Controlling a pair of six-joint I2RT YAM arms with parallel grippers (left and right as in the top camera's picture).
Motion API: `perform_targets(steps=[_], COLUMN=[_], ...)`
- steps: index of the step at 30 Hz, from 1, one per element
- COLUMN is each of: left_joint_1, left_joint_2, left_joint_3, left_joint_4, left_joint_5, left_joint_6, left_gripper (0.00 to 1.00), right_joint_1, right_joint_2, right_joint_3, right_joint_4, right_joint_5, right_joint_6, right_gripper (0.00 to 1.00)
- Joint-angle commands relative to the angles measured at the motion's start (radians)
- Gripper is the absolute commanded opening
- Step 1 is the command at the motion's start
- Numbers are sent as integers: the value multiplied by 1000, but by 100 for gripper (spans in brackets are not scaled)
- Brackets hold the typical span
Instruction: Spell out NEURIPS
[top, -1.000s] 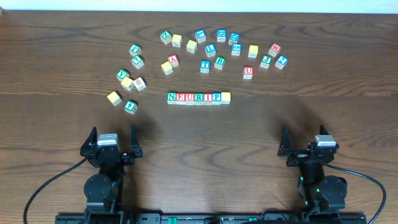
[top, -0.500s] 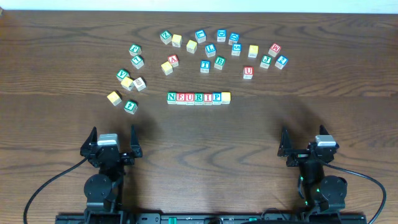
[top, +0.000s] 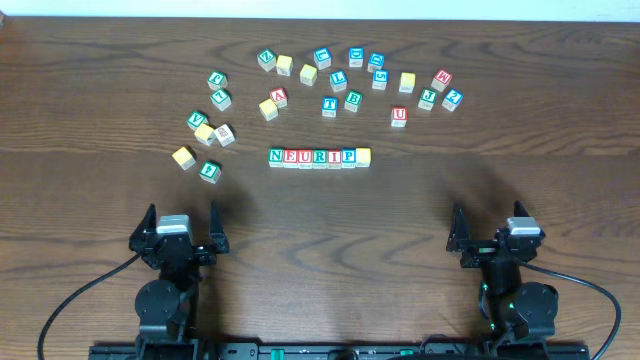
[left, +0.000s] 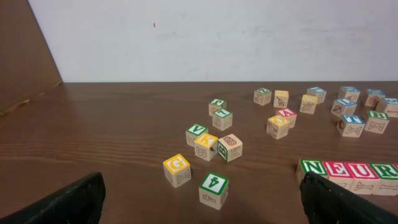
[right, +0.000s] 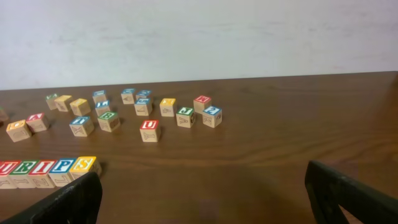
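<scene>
NEURIPS (top: 319, 157) stands spelled in one straight row of seven touching cubes near the middle of the worktop (top: 320, 260), green N (top: 276, 156) at its 9 o'clock end and the yellow cube (top: 363, 156) at its 3 o'clock end; the right wrist view shows an S on that yellow face. Around it loose cubes (top: 338, 81) arc from 9 through 12 to 2 o'clock, the spare red U (top: 399, 116) among them. At 7 o'clock of the row sits the left pincer (top: 182, 220), at 5 o'clock the right pincer (top: 488, 222), both spread wide, holding nothing. I judge the task finished, nothing left to place.
</scene>
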Motion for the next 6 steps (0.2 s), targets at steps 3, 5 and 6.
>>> perform_targets(steps=[3, 5, 6], left_joint_1=[2, 2, 2], left_joint_2=[-6, -6, -6], left_joint_3=[-15, -15, -15], left_joint_4=[-46, -46, -46], left_joint_5=[-10, -10, -10], left_joint_6=[14, 14, 14], left_gripper=[99, 99, 99], right_joint_1=[9, 9, 9], right_joint_2=[-7, -7, -7], right_joint_3=[-5, -5, -5], right_joint_4=[0, 0, 0], right_joint_5=[-2, -2, -2], right_joint_6=[2, 2, 2], right_gripper=[99, 99, 99])
